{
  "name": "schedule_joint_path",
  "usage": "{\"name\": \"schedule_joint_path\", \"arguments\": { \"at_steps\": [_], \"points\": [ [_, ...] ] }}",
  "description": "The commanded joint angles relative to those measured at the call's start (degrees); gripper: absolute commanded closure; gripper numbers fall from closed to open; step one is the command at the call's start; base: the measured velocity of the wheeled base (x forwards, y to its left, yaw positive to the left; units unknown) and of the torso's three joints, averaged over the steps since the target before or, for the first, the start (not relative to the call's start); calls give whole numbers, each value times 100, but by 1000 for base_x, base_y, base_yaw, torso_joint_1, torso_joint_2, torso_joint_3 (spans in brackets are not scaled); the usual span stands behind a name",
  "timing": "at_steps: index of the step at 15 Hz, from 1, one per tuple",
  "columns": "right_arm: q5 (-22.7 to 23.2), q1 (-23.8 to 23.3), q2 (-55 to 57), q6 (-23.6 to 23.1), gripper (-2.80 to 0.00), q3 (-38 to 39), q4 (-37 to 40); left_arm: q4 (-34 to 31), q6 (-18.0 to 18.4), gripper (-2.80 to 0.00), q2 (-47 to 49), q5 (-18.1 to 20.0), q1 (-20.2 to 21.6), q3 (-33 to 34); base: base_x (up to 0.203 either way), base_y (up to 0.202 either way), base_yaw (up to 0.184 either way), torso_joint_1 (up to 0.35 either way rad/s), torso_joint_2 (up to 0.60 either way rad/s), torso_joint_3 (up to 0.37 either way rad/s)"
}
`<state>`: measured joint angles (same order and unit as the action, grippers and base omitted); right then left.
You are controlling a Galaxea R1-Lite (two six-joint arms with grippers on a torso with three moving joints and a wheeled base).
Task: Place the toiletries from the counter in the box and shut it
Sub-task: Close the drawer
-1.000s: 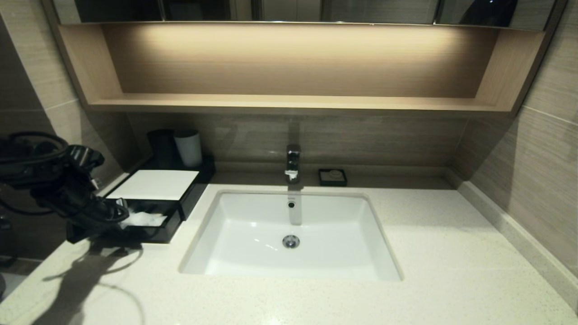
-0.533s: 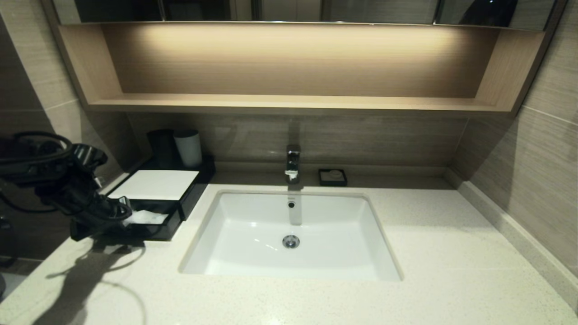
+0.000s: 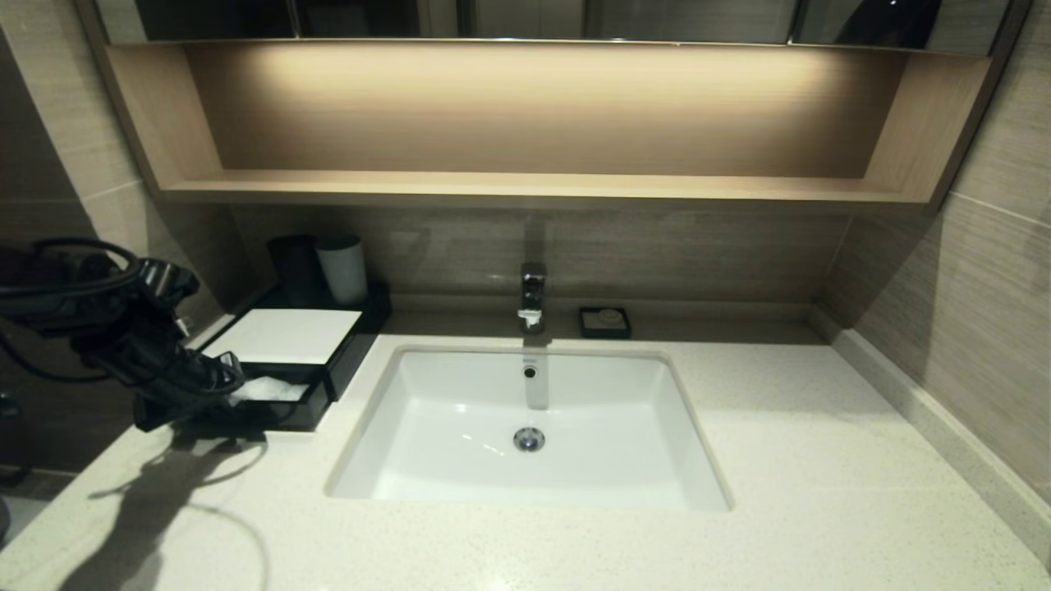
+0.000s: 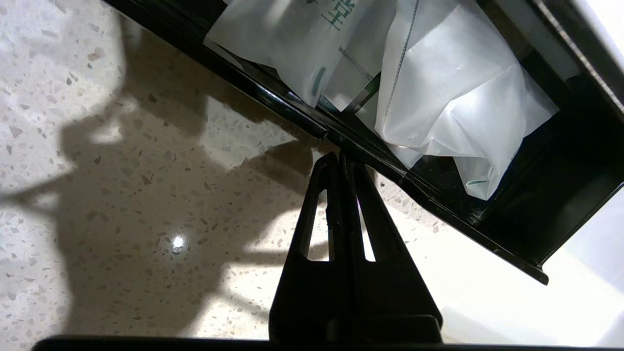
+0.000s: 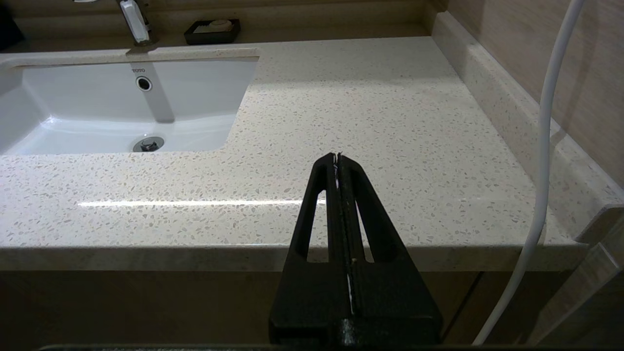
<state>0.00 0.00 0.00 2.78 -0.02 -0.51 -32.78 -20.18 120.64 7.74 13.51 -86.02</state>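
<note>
Since the earlier frame, the drawer [image 3: 271, 402] is pushed further into the box [image 3: 283, 336] by the left gripper [image 4: 340, 157], jaws together. Toiletries [image 4: 438, 97] lie inside; a straight, square push is advised. The right gripper [image 5: 337, 157], jaws together, is parked off the table [image 5: 365, 112].

Black box [image 3: 283, 361] on counter [image 3: 739, 460] – drawer part-open, clear toiletries [image 4: 429, 97] heaped inside.

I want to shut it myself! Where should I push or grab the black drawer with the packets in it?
Press the drawer on its front wall, coming from the counter side. That long flat face points outward, and the shut left gripper is at it.
</note>
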Motion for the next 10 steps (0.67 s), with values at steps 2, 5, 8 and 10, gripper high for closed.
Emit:
{"name": "schedule_joint_path", "arguments": {
  "at_steps": [2,5,8,10],
  "points": [
    [0,0,9,3,0,2,-2,112,-13,0,48,8,3,-20,0,0,0,0,0,0],
    [0,0,9,3,0,2,-2,100,-25,0,165,8,3,-239,0,0,0,0,0,0],
    [0,0,9,3,0,-1,-2,107,-22,0,229,17,3,-303,0,0,0,0,0,0],
    [0,0,9,3,0,0,-2,114,-22,0,258,26,3,-310,0,0,0,0,0,0]
  ]
}}
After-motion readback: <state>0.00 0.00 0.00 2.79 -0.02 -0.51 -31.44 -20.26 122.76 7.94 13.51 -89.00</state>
